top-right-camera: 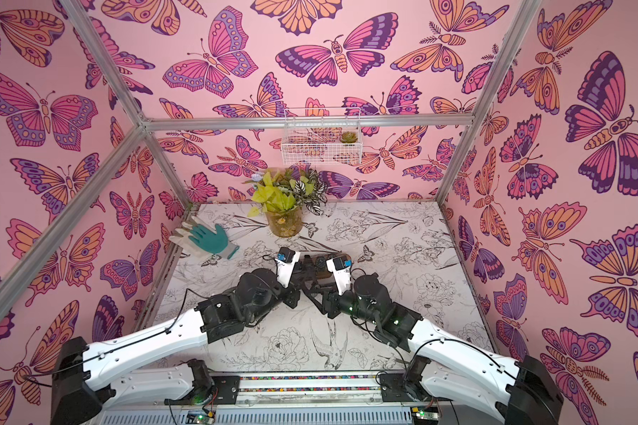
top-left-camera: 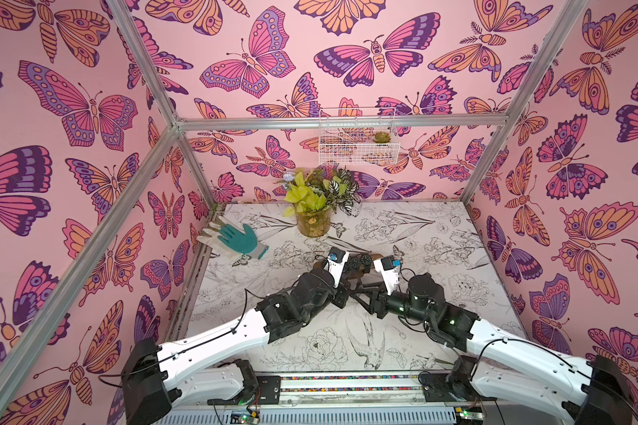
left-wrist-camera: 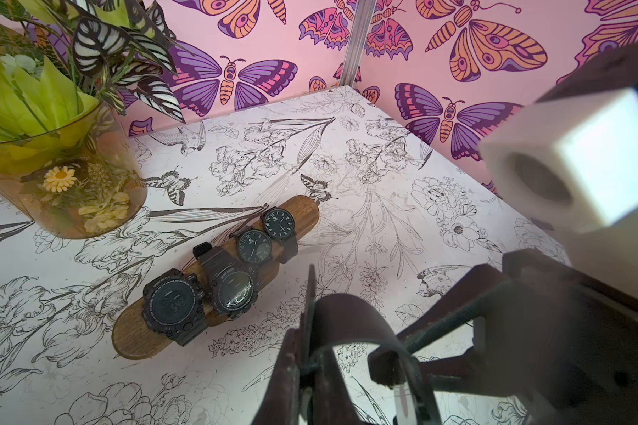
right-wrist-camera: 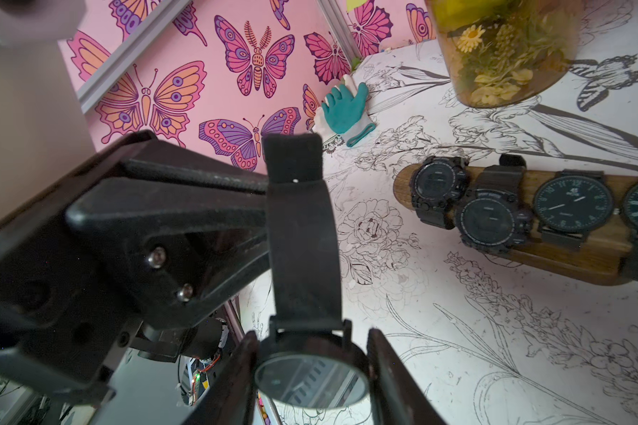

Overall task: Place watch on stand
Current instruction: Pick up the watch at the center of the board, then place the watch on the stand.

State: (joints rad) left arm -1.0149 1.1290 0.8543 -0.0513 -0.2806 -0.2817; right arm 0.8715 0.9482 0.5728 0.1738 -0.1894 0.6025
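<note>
Arms converge just short of the stand point(right-wrist-camera: 586, 254). The left gripper point(right-wrist-camera: 262, 198) pinches the strap of the watch point(right-wrist-camera: 310, 371); the right gripper point(right-wrist-camera: 312, 333) clasps its case. Watch held near the stand, robot side. Table point(top-left-camera: 439, 235): floral print. Walls point(top-left-camera: 273, 55): pink butterflies.

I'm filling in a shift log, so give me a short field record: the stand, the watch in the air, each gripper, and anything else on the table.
stand: wooden, on the table, four watches across it
held watch: above the table, between both grippers
left gripper: shut on its strap
right gripper: closed around its case
other things: glove, vase of plants
</note>
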